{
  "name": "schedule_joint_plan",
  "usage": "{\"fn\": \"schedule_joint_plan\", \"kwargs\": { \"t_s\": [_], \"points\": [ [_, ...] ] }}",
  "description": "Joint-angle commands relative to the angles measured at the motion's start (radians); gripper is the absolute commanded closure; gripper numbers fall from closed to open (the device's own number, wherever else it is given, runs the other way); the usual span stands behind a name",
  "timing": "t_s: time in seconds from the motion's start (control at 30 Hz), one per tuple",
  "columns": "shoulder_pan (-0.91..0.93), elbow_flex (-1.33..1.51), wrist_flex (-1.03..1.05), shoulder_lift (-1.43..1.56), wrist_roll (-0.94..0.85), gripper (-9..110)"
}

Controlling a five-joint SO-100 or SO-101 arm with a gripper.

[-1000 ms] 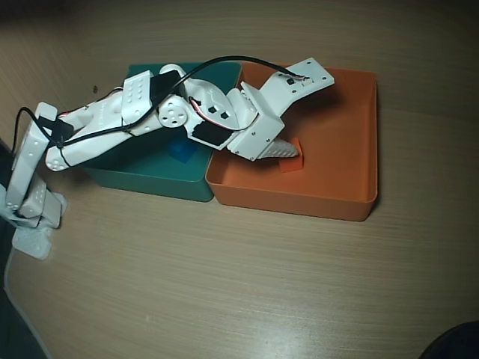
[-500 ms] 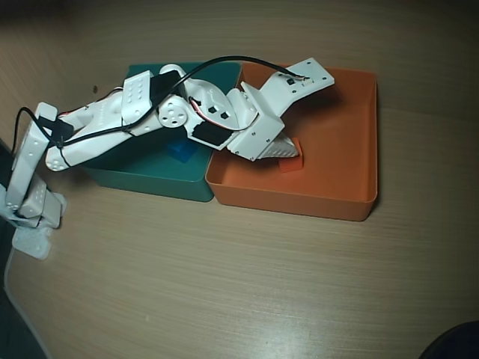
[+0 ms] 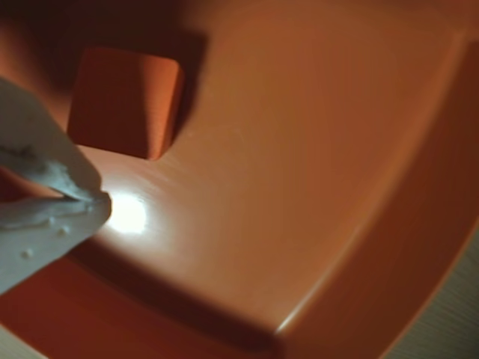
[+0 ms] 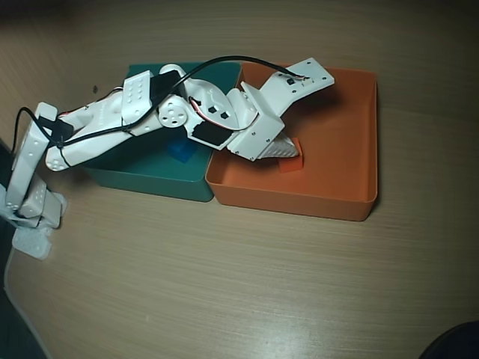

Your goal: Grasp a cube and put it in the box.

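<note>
The gripper has closed since a second ago: the cube [image 4: 291,164] is lying in the box [image 4: 352,112], delivered; the gripper [image 3: 93,200], jaws closed and empty, is hovering beside it.

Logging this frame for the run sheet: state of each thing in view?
orange cube: resting on the box floor, not gripped
orange box: upright, holds the orange cube
blue cube: lying in the teal tray, partly under the arm
teal tray: upright, beside the orange box
end effector: inside the orange box next to the orange cube; shut
</note>
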Motion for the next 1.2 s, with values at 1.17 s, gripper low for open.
{"fn": "schedule_joint_plan", "kwargs": {
  "t_s": [1.17],
  "points": [
    [0.170,1.012,0.003,1.200,-0.008,106]
  ]
}}
